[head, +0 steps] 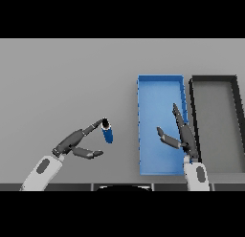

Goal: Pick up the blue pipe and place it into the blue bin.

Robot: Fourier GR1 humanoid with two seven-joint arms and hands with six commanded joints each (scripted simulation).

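Right now the short blue cylindrical pipe with a dark open end (107,132) stands on the flat grey table (62,83), leaning a little so that its dark mouth tips toward the far left. It sits left of the shallow blue rectangular bin (141,135) and outside it, with a strip of bare table between the two. The robot's left hand (76,144) comes in from the lower left on its white and grey arm; its long dark fingers (93,127) stretch out toward the pipe, and their tips reach the pipe's top rim and seem to touch it. The thumb lies lower, pointing right along the table below the pipe, apart from it. Nothing is curled round the pipe, so the hand is spread and has no grasp on it. The right hand (184,138) hangs over the right part of the blue bin, near its right wall, fingers straight and pointing away from the robot, thumb sticking out to the left, holding nothing. Just to the right of the blue bin, with a narrow gap between them, lies a dark grey rectangular tray with a black rim (193,95).
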